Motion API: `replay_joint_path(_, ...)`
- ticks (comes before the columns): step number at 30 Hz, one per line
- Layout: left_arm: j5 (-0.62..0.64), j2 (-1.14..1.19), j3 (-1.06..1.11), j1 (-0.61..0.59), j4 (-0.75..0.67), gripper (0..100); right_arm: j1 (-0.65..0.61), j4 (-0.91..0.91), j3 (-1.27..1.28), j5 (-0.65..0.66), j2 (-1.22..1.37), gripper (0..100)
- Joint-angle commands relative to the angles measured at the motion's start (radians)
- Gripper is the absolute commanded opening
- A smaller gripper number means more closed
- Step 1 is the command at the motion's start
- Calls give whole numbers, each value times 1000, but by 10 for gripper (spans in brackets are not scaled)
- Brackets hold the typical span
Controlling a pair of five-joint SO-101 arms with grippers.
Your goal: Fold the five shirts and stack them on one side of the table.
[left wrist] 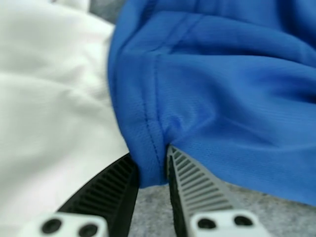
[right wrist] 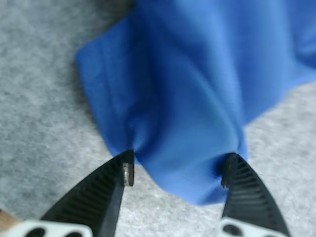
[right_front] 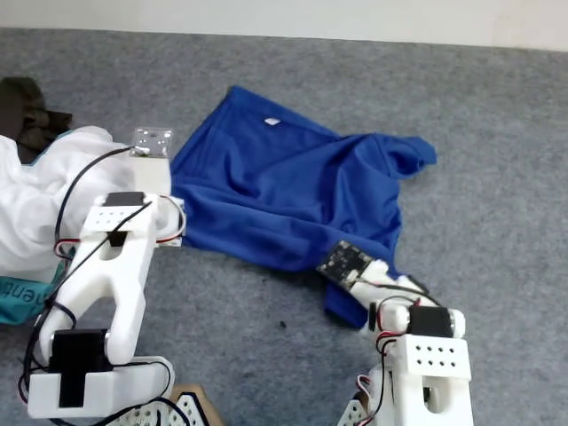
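Note:
A blue shirt (right_front: pixel 284 186) lies crumpled and partly spread on the middle of the grey table. My left gripper (left wrist: pixel 152 175) is closing on the blue shirt (left wrist: pixel 222 89), its fingers astride a stitched hem at the shirt's left edge, next to the white pile. My right gripper (right wrist: pixel 177 170) stands open, its two fingers astride a bunched fold of the blue shirt (right wrist: pixel 197 89) at the shirt's near corner. In the high view the left arm (right_front: pixel 111 257) stands at the left and the right arm (right_front: pixel 426 351) at the near right.
A heap of white shirts (right_front: pixel 35 195) lies at the left edge, close against the left gripper, with a teal piece (right_front: pixel 18 297) below it. A dark garment (right_front: pixel 27 111) sits at the far left. Bare grey table surface (right_front: pixel 497 177) stretches to the right.

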Motion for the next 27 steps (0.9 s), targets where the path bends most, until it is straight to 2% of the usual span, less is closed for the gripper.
replay_joint_path(1,-3,-38,-5,53,-17,70,-38,-18,1,-32,-19,285)
replay_joint_path(9,-2,-48,-76,102,-9,67,-56,-16,-30,-98,-16,285)
replay_joint_path(13,5,-44,-150,102,72,67,-59,145,-186,-114,76,285)
replay_joint_path(17,83,-41,-151,102,84,67,-58,223,-334,-118,259,285)
replay_joint_path(20,97,-41,-147,102,83,67,-58,214,-366,-121,378,285)
replay_joint_path(27,97,-41,-134,102,81,67,-53,19,-265,-126,527,285)
